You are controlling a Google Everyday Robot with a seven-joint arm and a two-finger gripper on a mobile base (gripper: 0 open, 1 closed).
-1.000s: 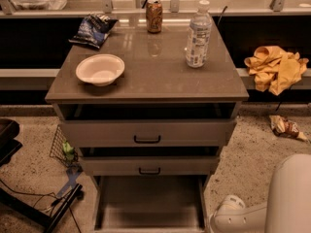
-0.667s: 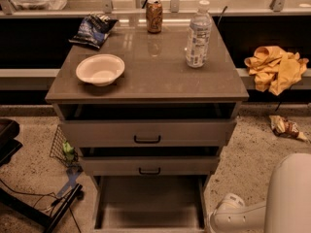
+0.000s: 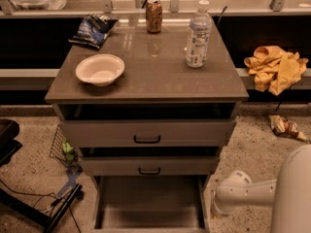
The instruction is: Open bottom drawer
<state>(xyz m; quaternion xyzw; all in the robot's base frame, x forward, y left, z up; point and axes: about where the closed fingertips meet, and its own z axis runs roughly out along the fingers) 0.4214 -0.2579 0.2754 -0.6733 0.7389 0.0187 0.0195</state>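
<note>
The bottom drawer (image 3: 148, 200) of the grey-beige cabinet stands pulled far out toward the camera, showing its plain grey inside. Its front lies at the lower edge of the picture and its handle is out of view. Above it, the middle drawer (image 3: 149, 165) and the top drawer (image 3: 146, 132) each sit a little way out, both with small black bar handles. My white arm (image 3: 243, 193) reaches in from the lower right and ends beside the bottom drawer's right side. My gripper is in view.
On the cabinet top (image 3: 155, 72) stand a white bowl (image 3: 100, 69), a chip bag (image 3: 92, 29), a can (image 3: 154, 15) and a water bottle (image 3: 198, 35). A yellow cloth (image 3: 274, 67) lies at the right, a wrapper (image 3: 285, 127) on the floor, cables and a black stand (image 3: 29, 203) at the lower left.
</note>
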